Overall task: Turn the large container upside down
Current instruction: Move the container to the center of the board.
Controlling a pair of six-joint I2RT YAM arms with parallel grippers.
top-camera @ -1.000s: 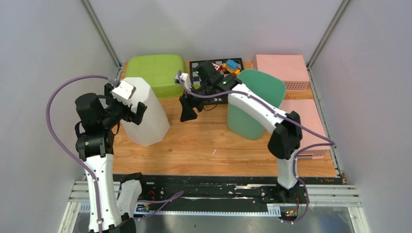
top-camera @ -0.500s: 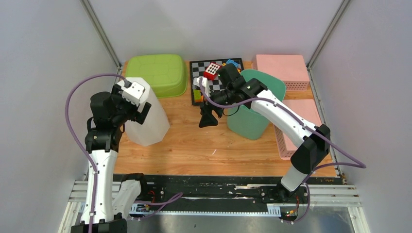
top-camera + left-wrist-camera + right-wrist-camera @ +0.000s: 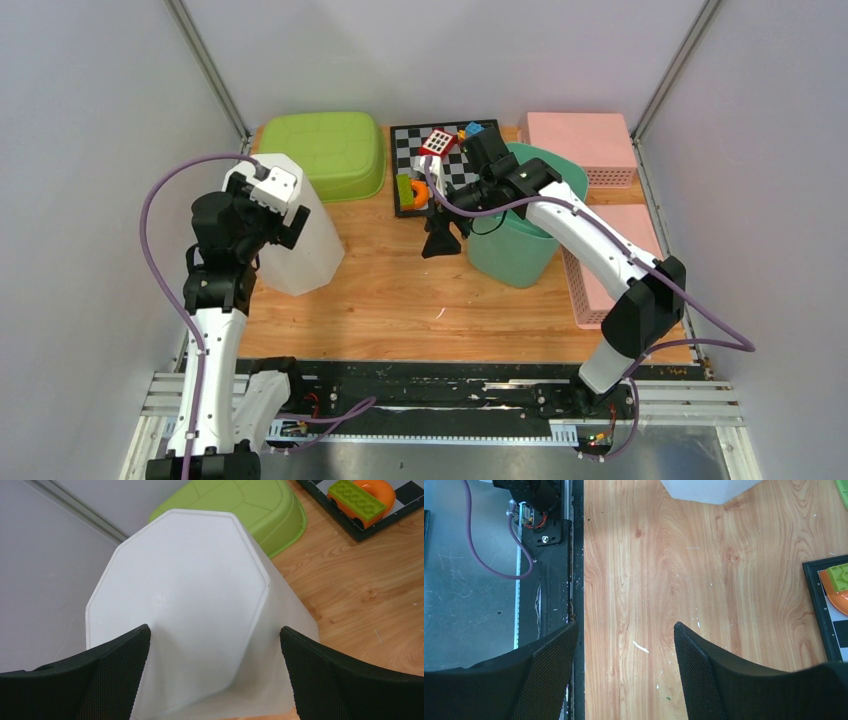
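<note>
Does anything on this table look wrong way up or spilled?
The white bin at the left stands upside down, flat base up, and the lime tub behind it is inverted too. Nothing looks spilled.

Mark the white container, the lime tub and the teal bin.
white container (image 3: 175,585): left wrist view, flat octagonal top face.
lime tub (image 3: 322,148): top external view, upturned base.
teal bin (image 3: 512,258): top external view, near side wall.

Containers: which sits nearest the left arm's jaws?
The tall white container, directly before the left gripper, jaws open; lime tub, teal bin, pink baskets lie farther.
</note>
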